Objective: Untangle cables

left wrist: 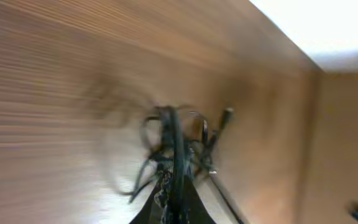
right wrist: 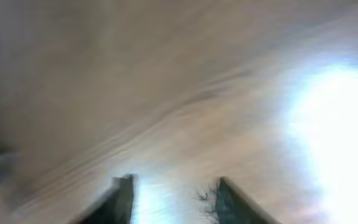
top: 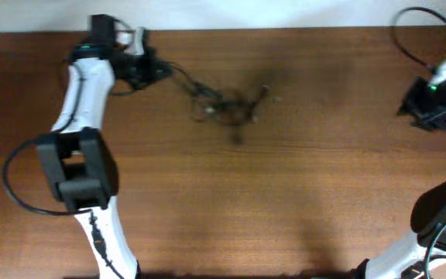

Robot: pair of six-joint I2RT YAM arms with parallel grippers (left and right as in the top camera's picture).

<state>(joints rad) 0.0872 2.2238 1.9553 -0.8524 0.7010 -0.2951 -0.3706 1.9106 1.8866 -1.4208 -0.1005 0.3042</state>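
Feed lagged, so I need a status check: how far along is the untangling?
Nothing looks done: the cables hang in one knotted clump above the table. In hand: the left claw is shut on a strand that stretches to the clump. The right claw is open and empty, far off to the right. Left to do: separating every cord.

Worktop (top: 285, 201): brown wood finish, grain running left to right, evenly lit in the overhead view. Its far edge meets a white strip (top: 285, 12) that runs the full width. The right wrist view is heavily blurred. A bright glare (right wrist: 334, 124) washes out the wood on its right side.
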